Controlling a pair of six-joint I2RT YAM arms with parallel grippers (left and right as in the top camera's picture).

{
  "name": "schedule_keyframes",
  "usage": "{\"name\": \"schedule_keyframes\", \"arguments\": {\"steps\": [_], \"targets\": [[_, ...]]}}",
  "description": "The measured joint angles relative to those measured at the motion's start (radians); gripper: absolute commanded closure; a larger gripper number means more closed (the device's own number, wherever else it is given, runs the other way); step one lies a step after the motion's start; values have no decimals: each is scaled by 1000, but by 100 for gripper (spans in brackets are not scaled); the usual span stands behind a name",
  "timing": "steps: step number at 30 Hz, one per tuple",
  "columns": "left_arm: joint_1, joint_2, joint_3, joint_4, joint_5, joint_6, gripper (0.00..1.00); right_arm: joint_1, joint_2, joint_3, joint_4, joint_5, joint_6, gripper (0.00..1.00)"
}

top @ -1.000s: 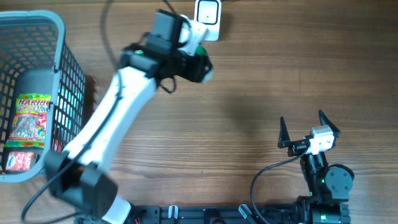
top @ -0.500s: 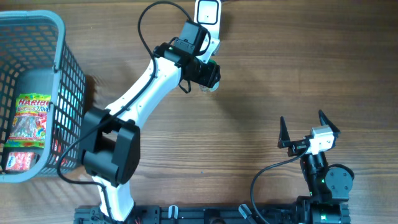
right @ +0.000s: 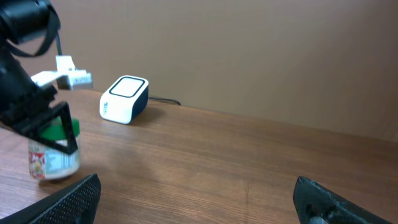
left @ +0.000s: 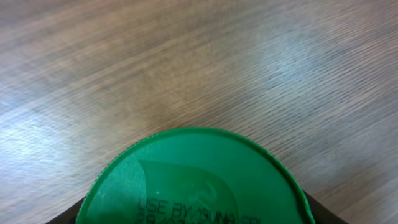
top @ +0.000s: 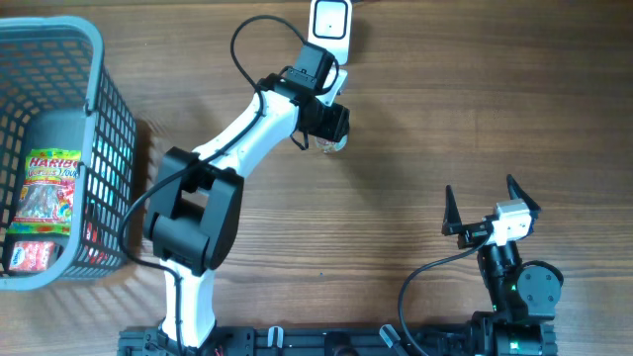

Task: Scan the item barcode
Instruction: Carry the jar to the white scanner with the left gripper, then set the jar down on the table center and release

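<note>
The item is a small jar [right: 54, 163] with a white label and a green lid [left: 196, 180] printed with a use-by date. My left gripper [top: 326, 124] is shut on it around the lid, its dark fingers [right: 46, 118] on either side. The jar stands upright, at or just above the wood, a little in front of the white barcode scanner [top: 329, 22], which also shows in the right wrist view as a scanner [right: 124, 99] with a dark base. No barcode is visible. My right gripper [top: 482, 201] sits open near the front right, holding nothing.
A grey plastic basket [top: 99, 59] stands at the left edge with a Haribo bag [top: 49, 193] and a red packet [top: 30, 255] inside. The scanner's cable runs off the back edge. A brown wall stands behind the table.
The left arm has come down and is still moving; its gripper carried the jar a little right and toward the front, away from the scanner. The right arm has not moved.
</note>
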Motion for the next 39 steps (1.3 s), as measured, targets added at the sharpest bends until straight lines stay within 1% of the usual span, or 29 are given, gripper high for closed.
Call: {"name": "schedule_keyframes", "arguments": {"steps": [4, 7, 8, 9, 12, 18, 21, 23, 26, 30, 32, 35, 37, 39], "targets": [[-70, 1, 0, 11, -10, -18, 38, 0, 0, 0, 0, 0, 0, 0], [-159, 2, 0, 11, -51, -23, 34, 0, 0, 0, 0, 0, 0, 0], [-183, 2, 0, 11, -71, -30, 27, 0, 0, 0, 0, 0, 0, 0], [-204, 2, 0, 11, -91, -36, 0, 0, 0, 0, 0, 0, 0, 0], [-259, 2, 0, 1, -134, -55, 0, 0, 0, 0, 0, 0, 0, 0], [-263, -1, 0, -49, -165, -71, 0, 0, 0, 0, 0, 0, 0, 0], [-263, -46, -3, -58, -181, -76, 0, 0, 0, 0, 0, 0, 0, 0], [-263, -131, -4, -58, -183, -77, 0, 0, 0, 0, 0, 0, 0, 0], [-263, -311, -4, -59, -185, -77, 0, 0, 0, 0, 0, 0, 0, 0], [-255, -548, -2, -111, -232, -66, 0, 0, 0, 0, 0, 0, 0, 0], [-227, -650, 0, -154, -277, -64, 0, 0, 0, 0, 0, 0, 0, 0], [-117, -784, 1, -244, -349, -66, 0, 0, 0, 0, 0, 0, 0, 0], [5, -853, 1, -285, -402, -96, 0, 0, 0, 0, 0, 0, 0, 0], [138, -915, 1, -288, -433, -141, 0, 0, 0, 0, 0, 0, 0, 0]]}}
